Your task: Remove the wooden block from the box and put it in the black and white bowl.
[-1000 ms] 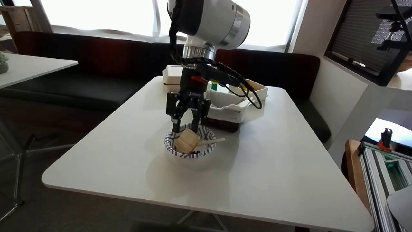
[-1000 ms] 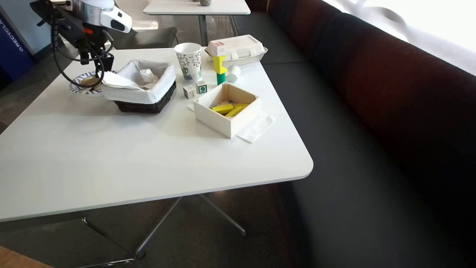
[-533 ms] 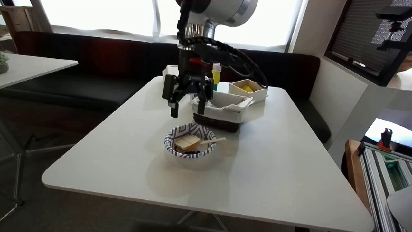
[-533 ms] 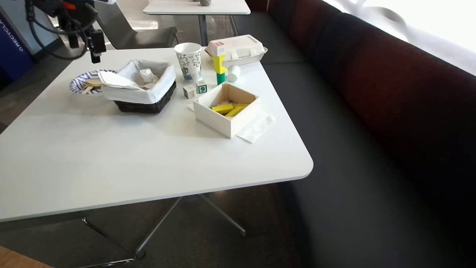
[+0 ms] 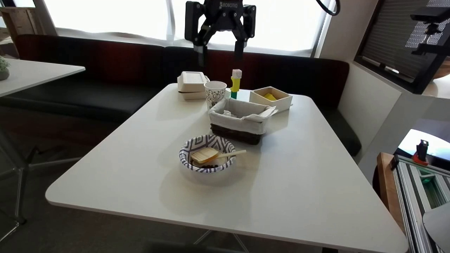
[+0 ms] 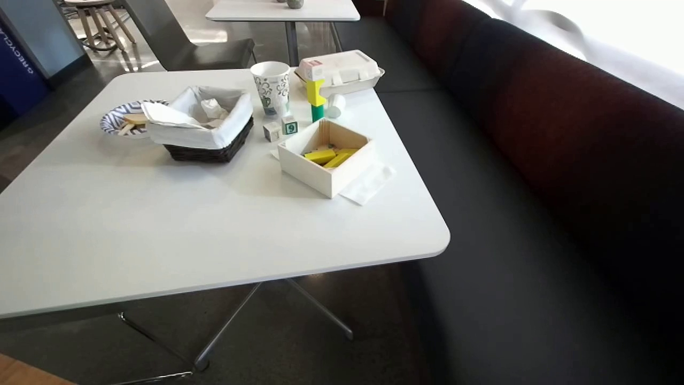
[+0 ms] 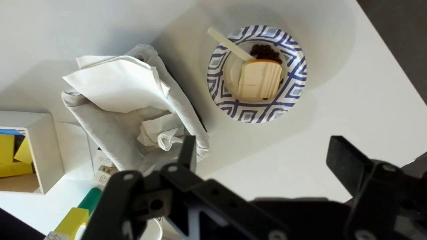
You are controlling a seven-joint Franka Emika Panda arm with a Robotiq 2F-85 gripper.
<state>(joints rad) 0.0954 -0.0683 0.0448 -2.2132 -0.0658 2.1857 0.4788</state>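
A: How does the gripper stand?

B: Well above the table, its two fingers spread wide apart.

A: And where is the wooden block from there?

B: Down below, straight out ahead of the gap between them in the wrist view. It lies in the black and white bowl, well apart from the gripper, grained face upward. The bowl's dark marks look rather blue from there.

A: What shares the bowl with it?

B: Dark round bits, peeking out around the block, and a pale stick that juts over the rim. Whether the stick runs under the block or stops at its edge, I can't tell.

A: The box?

B: Also below the gripper, well out beyond one finger, with yellow pieces inside. On that same side, between box and bowl, stands a cloth-lined basket with folded white paper over its rim.

A: And nearer the gripper's body?

B: A patterned paper cup, mostly hidden behind it in the wrist view, and a green and yellow column, upright.
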